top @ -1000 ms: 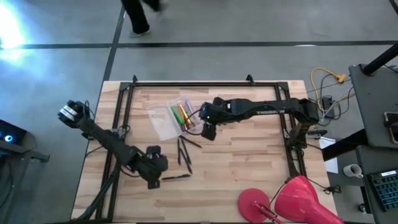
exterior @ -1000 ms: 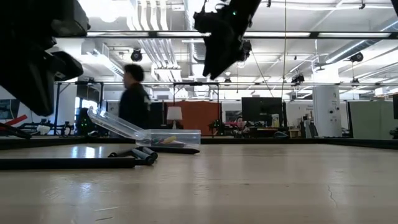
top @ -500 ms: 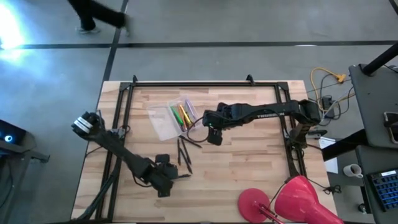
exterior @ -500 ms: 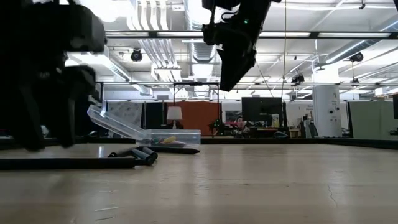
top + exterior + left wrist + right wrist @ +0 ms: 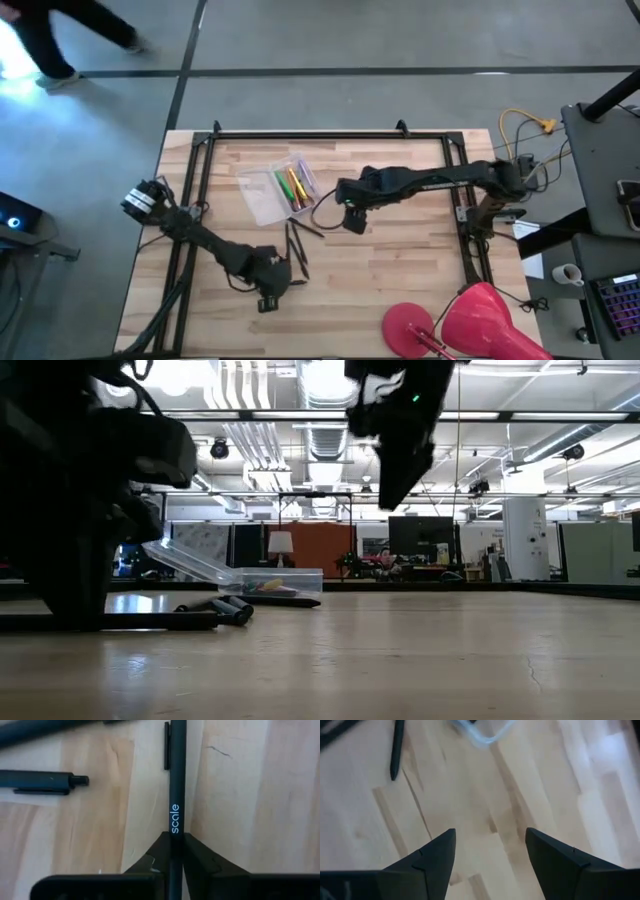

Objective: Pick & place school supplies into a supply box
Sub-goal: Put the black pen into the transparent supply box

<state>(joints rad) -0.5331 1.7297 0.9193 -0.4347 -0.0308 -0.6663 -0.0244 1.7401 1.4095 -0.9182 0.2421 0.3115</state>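
Left end effector (image 5: 175,851) low in the high view, pinching a black pen (image 5: 176,795) flat on the tabletop (image 5: 400,260); right end effector (image 5: 490,857) spread, empty, beside the supply box (image 5: 280,188) upper centre.

Open clear supply box (image 5: 280,190) (coloured pens (image 5: 292,186) inside); black pens (image 5: 296,246) beside it.

One camera hangs high and looks straight down on the whole wooden table (image 5: 400,260) and both arms. One sits low at the table's edge and looks level across it into the room. Each wrist camera looks down, very close to the wood. The clear supply box (image 5: 280,188) shows in both the high and low views (image 5: 250,580).
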